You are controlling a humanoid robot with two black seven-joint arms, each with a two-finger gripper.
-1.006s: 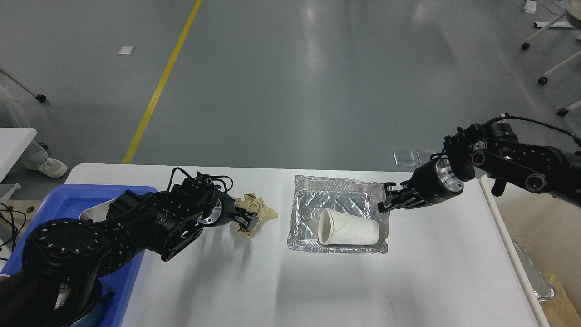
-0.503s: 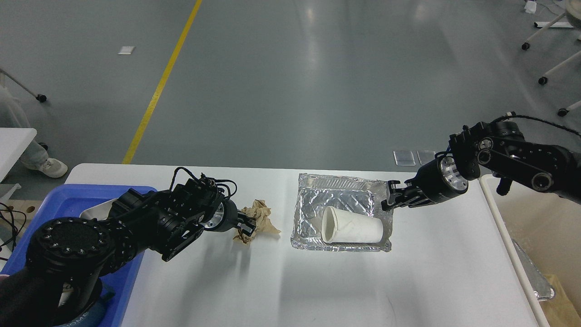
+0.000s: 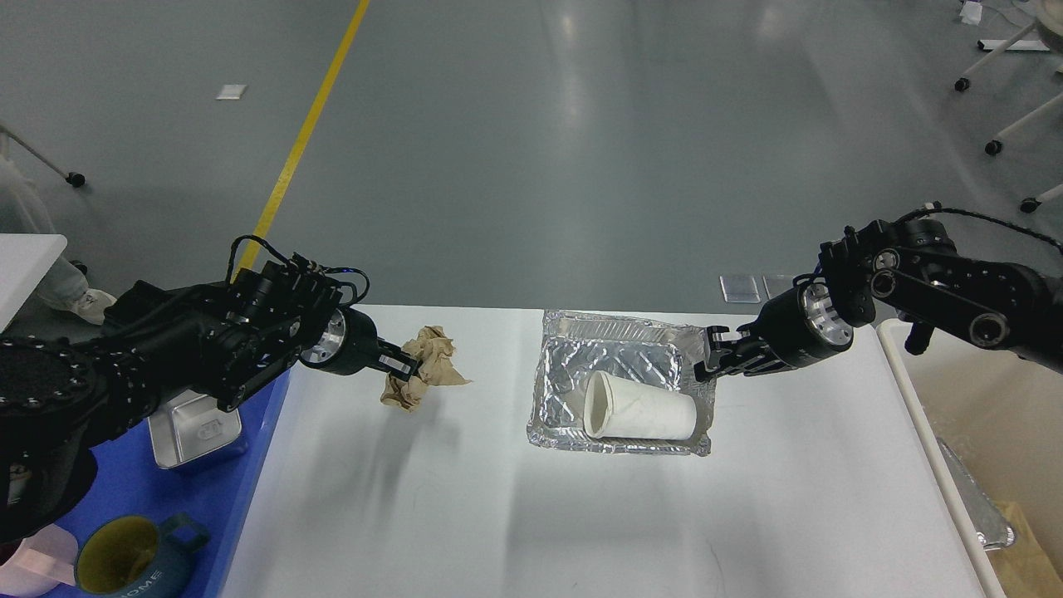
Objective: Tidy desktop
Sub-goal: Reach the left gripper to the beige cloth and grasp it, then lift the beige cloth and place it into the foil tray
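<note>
My left gripper (image 3: 404, 366) is clenched on a crumpled brown paper wad (image 3: 426, 375), which hangs off its fingertips above the desktop (image 3: 581, 515); the wad's shadow falls on the white surface below and nearer to me, so it looks lifted clear. The left arm reaches in from the left edge, crossing above the blue tray (image 3: 241, 490).

My right gripper (image 3: 712, 357) sits at the right rim of the foil tray (image 3: 619, 365), near its far right corner. Its fingers appear to pinch that rim, but they are small and dark and I cannot tell for sure whether they are closed on it. The right arm comes in from the right edge, over the cream bin (image 3: 980, 415) beside the desk.

Inside the foil tray a white paper cup (image 3: 638, 409) lies on its side, mouth toward the left, in the nearer half of the tray.

The desktop spreads wide and white under both arms, filling the lower middle of the view. The foil tray rests on it a little right of centre, well apart from the wad.

The blue tray lies at the left edge of the desk. In it I see a small metal box (image 3: 195, 423) and, nearer me, a dark blue mug (image 3: 133, 561) with a yellowish inside.

Beyond the desk is grey floor with a yellow line (image 3: 307, 133).
</note>
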